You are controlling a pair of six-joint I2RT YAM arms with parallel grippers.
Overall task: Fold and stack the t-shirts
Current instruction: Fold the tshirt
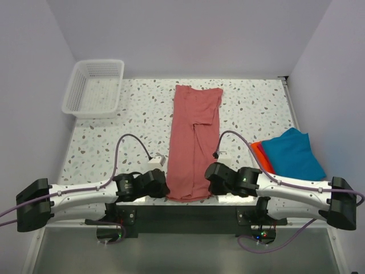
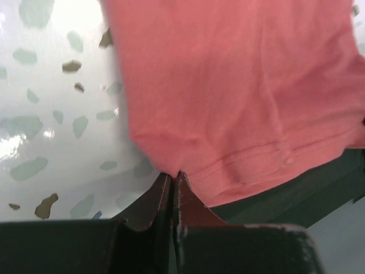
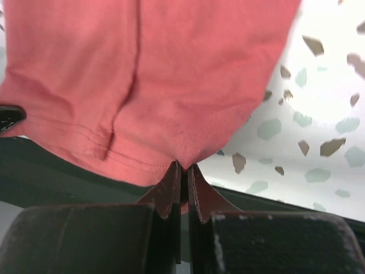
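The salmon-red t-shirt (image 1: 193,142) lies as a long narrow strip down the middle of the table, its near hem at the front edge. My left gripper (image 1: 163,185) is shut on the hem's left corner (image 2: 171,168). My right gripper (image 1: 209,178) is shut on the hem's right corner (image 3: 185,160). The teal-blue t-shirt (image 1: 292,153) lies folded on top of the bright orange t-shirt (image 1: 261,154) at the right side of the table.
A white mesh basket (image 1: 94,87) stands at the back left corner. The terrazzo table (image 1: 108,142) is walled at the back and both sides. A dark strip (image 3: 57,177) runs along the table's front edge under the hem.
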